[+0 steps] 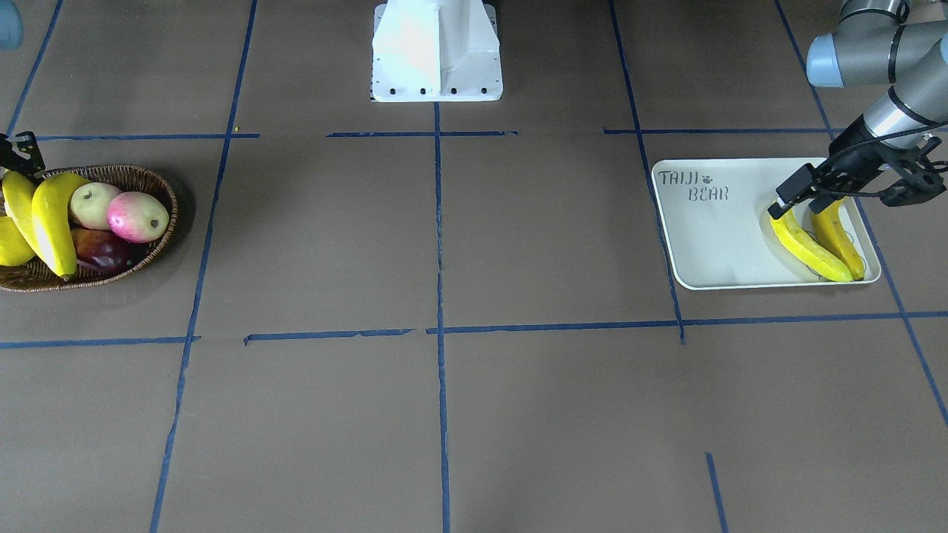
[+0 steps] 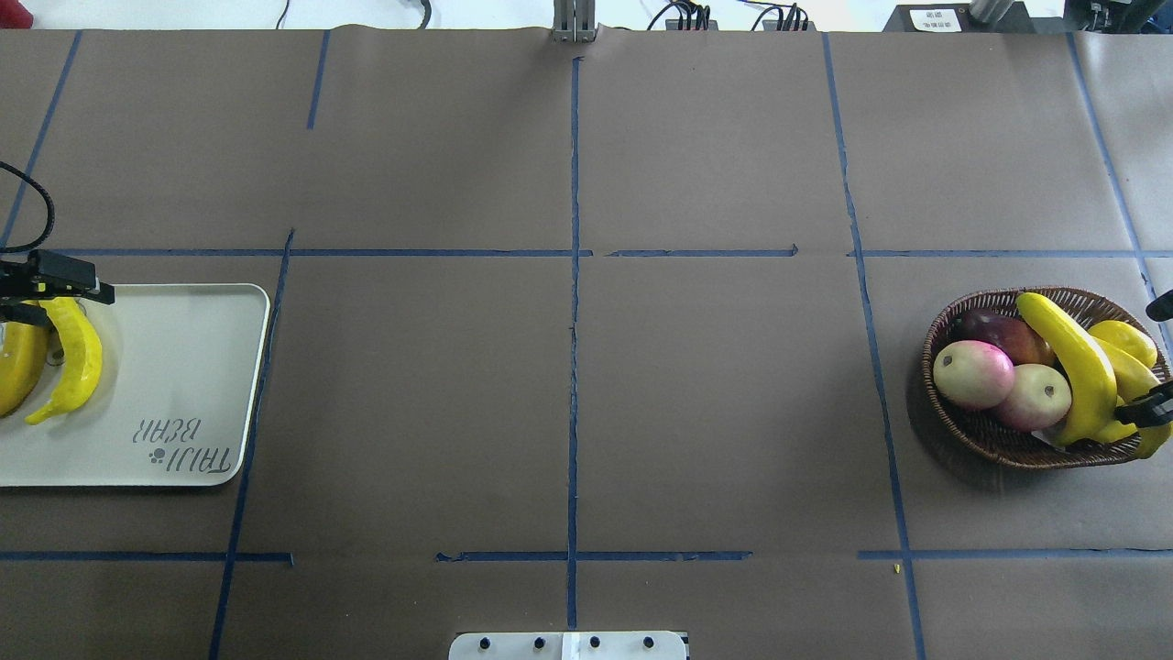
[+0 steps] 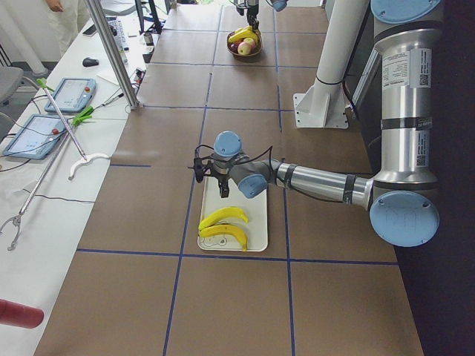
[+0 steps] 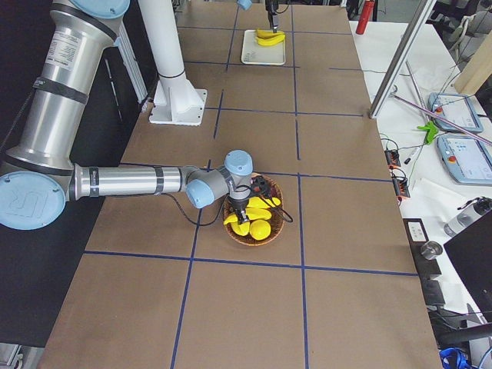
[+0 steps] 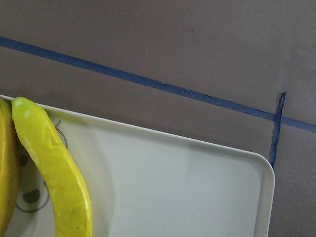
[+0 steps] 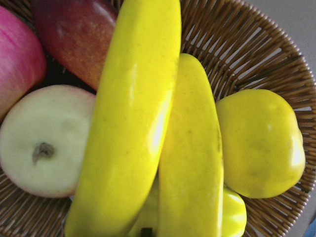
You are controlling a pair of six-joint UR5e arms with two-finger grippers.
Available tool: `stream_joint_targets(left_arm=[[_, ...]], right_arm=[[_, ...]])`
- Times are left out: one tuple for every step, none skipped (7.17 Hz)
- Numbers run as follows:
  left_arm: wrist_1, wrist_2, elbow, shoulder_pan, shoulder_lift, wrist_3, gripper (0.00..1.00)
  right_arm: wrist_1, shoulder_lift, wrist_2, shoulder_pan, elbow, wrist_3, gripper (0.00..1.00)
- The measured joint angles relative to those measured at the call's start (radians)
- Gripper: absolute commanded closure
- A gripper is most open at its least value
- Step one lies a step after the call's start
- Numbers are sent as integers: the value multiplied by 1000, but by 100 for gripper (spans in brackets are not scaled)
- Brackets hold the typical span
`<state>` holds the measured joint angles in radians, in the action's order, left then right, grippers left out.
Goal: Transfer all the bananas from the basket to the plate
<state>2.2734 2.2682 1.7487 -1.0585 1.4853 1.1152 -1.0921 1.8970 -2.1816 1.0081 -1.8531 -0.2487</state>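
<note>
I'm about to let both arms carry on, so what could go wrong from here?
1. In the basket the two bananas lie pressed together, with a round yellow fruit against them. The right gripper could grab both or knock the fruit out.
2. On the plate both bananas sit by one end's rim under the left gripper. Coming down could push one off.

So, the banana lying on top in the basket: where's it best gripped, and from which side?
Probably at mid-length, from straight above, fingers closing across the width of the top banana. It lies highest in the basket with nothing over it, its rounded back up. The pale apple and the second banana crowd its sides, so finger room looks tight.
</note>
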Motion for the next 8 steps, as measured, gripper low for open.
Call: stream_joint_targets(left_arm=[[0,0,0,0,1,0,0],[0,0,0,0,1,1,0],[1,1,0,0,0,2,0],[3,2,0,0,0,3,0],[4,3,1,1,0,4,0],[5,3,1,1,0,4,0],[7,4,3,2,1,5,0],[19,4,2,2,1,3,0]], right_arm=[[1,1,1,0,-1,1,94],[2,4,1,6,-11,4,96],[3,11,1,27,-33,7,97],[2,17,0,64,-60,9,98],[-3,21,-3,102,-87,10,98],[-9,22,-7,132,-109,12,98],[-16,18,-12,151,-125,12,97],[-25,6,-18,159,-134,10,97]])
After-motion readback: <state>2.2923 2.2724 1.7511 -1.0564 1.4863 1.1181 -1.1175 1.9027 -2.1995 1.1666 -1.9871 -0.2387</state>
